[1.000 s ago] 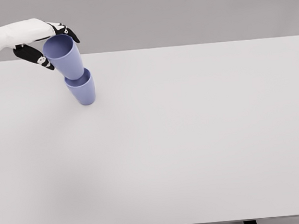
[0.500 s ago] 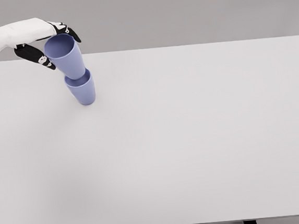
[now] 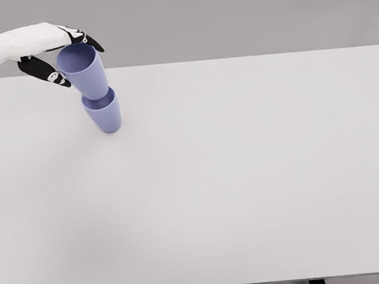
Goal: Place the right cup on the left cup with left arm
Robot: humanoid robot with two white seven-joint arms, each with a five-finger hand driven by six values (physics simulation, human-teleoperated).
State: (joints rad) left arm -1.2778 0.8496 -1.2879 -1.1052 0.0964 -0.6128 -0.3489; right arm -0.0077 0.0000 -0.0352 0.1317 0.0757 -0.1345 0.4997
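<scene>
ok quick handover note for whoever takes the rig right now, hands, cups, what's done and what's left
Left hand: at the table's far left corner, fingers around the rim end of the upper blue plastic cup; from this view I cannot tell whether they grip it or have let go.
Right hand: not in view.
Cups: the upper cup has only its base at the mouth of the lower blue plastic cup, which stands on the white table.
Done: the upper cup is over at the lower one, but the stacking isn't complete.
Left: lower the upper cup into the lower one, open the hand if needed, withdraw it without knocking the stack, and check the cups stay put.
</scene>
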